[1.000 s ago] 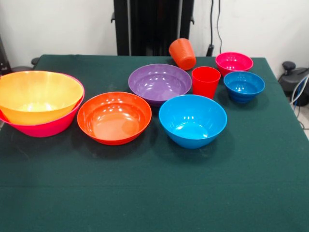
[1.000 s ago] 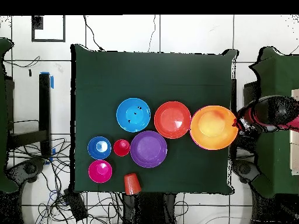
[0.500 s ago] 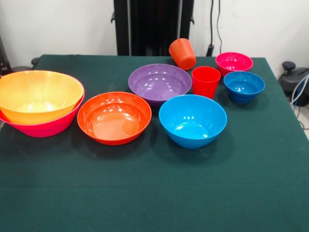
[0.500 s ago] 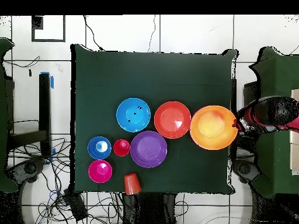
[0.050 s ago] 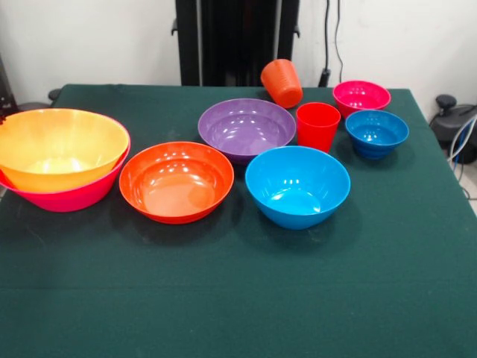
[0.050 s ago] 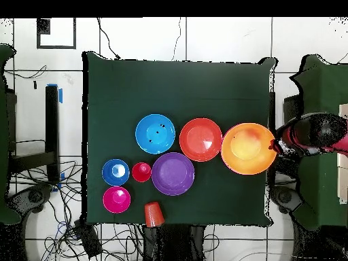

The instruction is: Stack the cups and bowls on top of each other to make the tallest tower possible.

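Bowls come first by size. The big pink bowl (image 5: 67, 198), holding the big yellow-orange bowl (image 5: 59, 145), is the only start of a tower and sits well left of the purple bowl (image 5: 246, 127) in the front view. The red-orange bowl (image 5: 176, 181) lies between them. The medium blue bowl (image 5: 297, 185) is just in front of the purple one, and the small blue bowl (image 5: 376, 133) and small magenta bowl (image 5: 361, 95) are off to its right.

The red cup (image 5: 317, 127) stands just beside the purple bowl; the orange cup (image 5: 282, 83) lies tipped behind it, near the edge of the worktop (image 5: 238, 298). It will likely roll off if nudged.

Glossy walls may slip in a pinch.

I count seven bowls and two cups.

The end effector (image 6: 275, 144) hangs by the yellow-orange rim; I cannot tell whether it is apart or together.
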Controlling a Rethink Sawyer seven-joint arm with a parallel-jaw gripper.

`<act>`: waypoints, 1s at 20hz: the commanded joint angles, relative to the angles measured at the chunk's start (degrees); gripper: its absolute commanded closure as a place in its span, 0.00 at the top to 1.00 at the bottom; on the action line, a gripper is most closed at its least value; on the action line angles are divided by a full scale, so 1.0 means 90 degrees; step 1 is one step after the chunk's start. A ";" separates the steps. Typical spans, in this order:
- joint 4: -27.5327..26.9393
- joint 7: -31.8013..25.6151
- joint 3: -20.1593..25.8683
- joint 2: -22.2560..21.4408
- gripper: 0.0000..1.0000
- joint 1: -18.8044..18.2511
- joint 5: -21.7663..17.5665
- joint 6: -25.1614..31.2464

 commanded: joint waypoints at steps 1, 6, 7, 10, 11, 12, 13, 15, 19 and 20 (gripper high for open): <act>0.0737 -0.1594 -0.0250 0.0010 1.00 0.0128 -0.0377 -0.0203; 0.1344 -0.1331 -0.0187 -0.0186 1.00 -0.0086 -0.0248 -0.0521; 0.1569 -0.1163 -0.0194 -0.0287 1.00 -0.0145 -0.0215 -0.0638; 0.2020 -0.0824 -0.0195 -0.0468 1.00 -0.0265 -0.0167 -0.0882; 0.2202 -0.0669 -0.0191 -0.0552 1.00 -0.0319 -0.0139 -0.1021; 0.2292 -0.0581 -0.0188 -0.0600 1.00 -0.0343 -0.0138 -0.1091; 0.2390 -0.0464 -0.0197 -0.0654 1.00 -0.0367 -0.0138 -0.1182; 0.2496 -0.0306 -0.0220 -0.0710 1.00 -0.0371 -0.0151 -0.1277; 0.2758 0.0035 -0.0279 -0.0848 1.00 -0.0356 -0.0130 -0.1480; 0.2809 0.0091 -0.0294 -0.0871 1.00 -0.0349 -0.0114 -0.1517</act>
